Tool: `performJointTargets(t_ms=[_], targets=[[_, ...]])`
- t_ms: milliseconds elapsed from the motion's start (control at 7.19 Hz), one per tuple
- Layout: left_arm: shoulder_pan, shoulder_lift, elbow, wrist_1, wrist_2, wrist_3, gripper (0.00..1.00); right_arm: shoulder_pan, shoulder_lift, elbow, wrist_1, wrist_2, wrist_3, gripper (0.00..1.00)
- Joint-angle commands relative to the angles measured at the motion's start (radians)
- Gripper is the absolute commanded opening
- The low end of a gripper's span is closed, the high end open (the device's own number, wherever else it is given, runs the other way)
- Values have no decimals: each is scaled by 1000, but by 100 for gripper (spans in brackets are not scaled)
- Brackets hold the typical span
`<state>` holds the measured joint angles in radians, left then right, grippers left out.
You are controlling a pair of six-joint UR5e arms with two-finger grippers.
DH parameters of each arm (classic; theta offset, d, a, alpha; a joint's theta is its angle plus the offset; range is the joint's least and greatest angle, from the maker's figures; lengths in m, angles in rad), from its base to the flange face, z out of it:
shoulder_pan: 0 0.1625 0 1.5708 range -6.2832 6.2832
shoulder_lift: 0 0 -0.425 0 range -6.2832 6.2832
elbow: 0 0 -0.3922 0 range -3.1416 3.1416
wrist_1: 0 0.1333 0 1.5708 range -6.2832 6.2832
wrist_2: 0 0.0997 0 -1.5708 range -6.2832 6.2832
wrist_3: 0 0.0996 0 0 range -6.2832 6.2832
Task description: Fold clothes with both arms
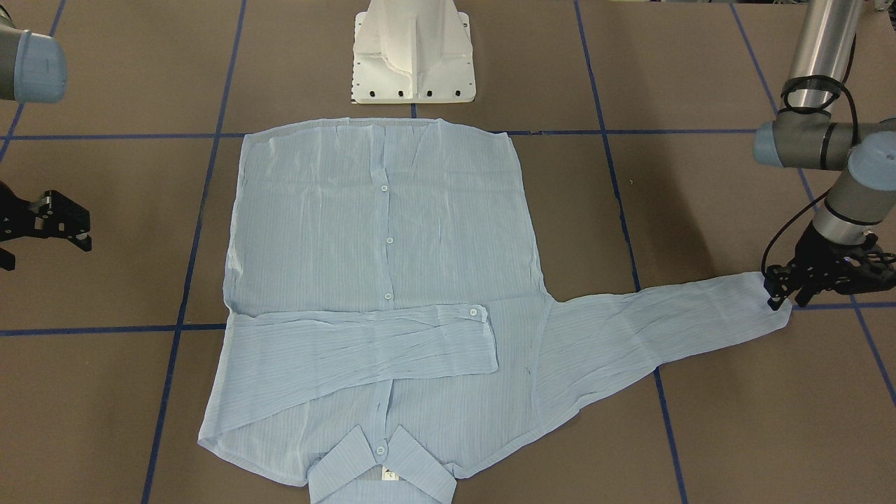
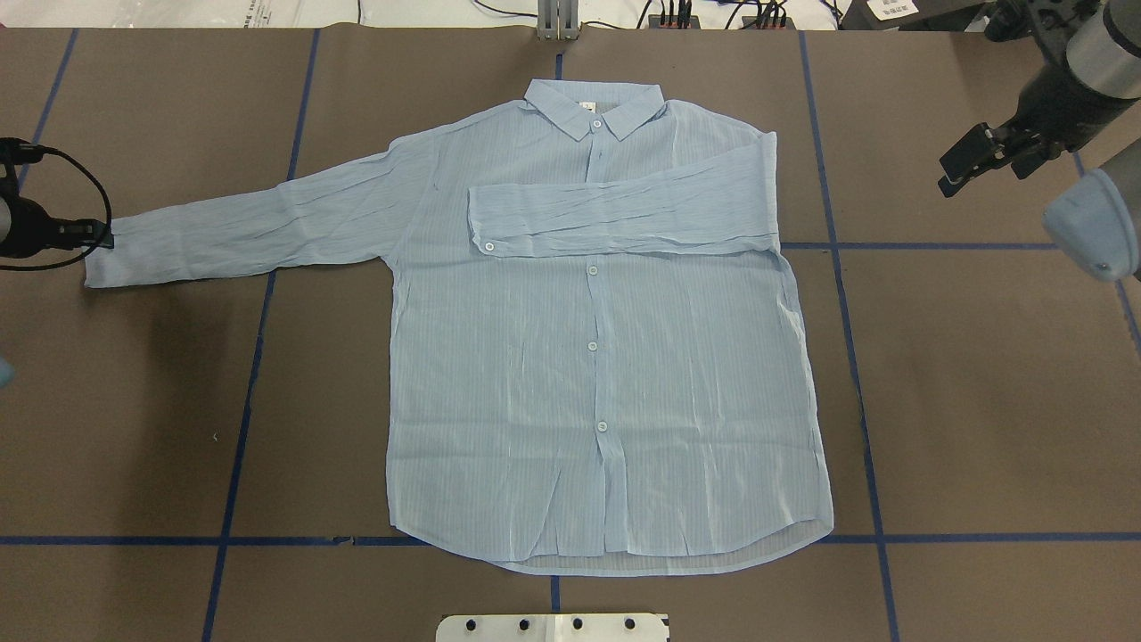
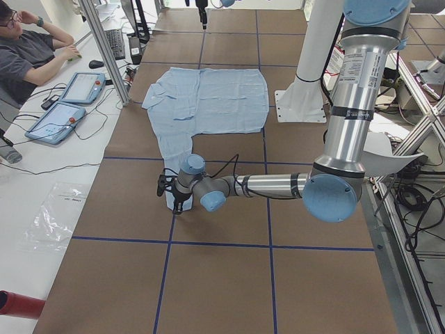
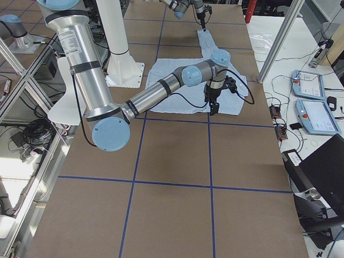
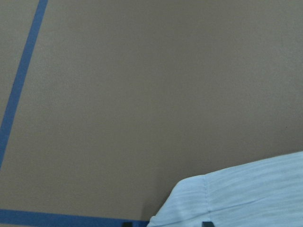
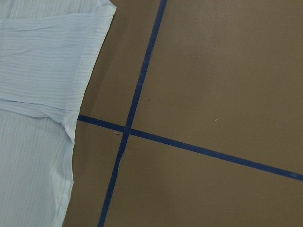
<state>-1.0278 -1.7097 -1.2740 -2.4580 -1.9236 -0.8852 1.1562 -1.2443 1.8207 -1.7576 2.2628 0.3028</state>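
The light-blue striped shirt [image 1: 378, 252] lies flat on the brown table, front up and buttoned, with its collar [image 2: 593, 102] on the far side from my base. One sleeve [image 2: 624, 214] is folded across the chest. The other sleeve [image 2: 250, 223] stretches out flat toward my left. My left gripper [image 1: 784, 301] is low at that sleeve's cuff [image 5: 246, 198], fingers apart at the cuff's edge. My right gripper [image 1: 82, 227] hangs open and empty above bare table beside the shirt's folded-sleeve side [image 6: 42, 71].
The white pedestal base [image 1: 413, 56] stands just behind the shirt's hem. Blue tape lines [image 6: 137, 94] cross the table. An operator [image 3: 28, 49] sits at a side desk with tablets [image 3: 66, 104] beyond the collar edge.
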Motion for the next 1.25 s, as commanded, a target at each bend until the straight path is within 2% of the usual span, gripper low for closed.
performJointTargets(t_ms=[0,417,556,695,834,1112], targets=[[0,-1,1,1,0,0,32,0,0,2,1,0,-1,100],[0,-2,-4,4,-6,0,11,0,-1,0,1,-3,1,100],[0,-2,-4,4,-6,0,11,0,-1,0,1,-3,1,100],[0,-1,-2,4,-5,11,22,0,0,0,1,-3,1,100],[0,-1,-2,7,-2,50,22,0,0,0,0,-3,1,100],[0,-1,-2,8,-2,54,45,0,0,2,1,-3,7,100]])
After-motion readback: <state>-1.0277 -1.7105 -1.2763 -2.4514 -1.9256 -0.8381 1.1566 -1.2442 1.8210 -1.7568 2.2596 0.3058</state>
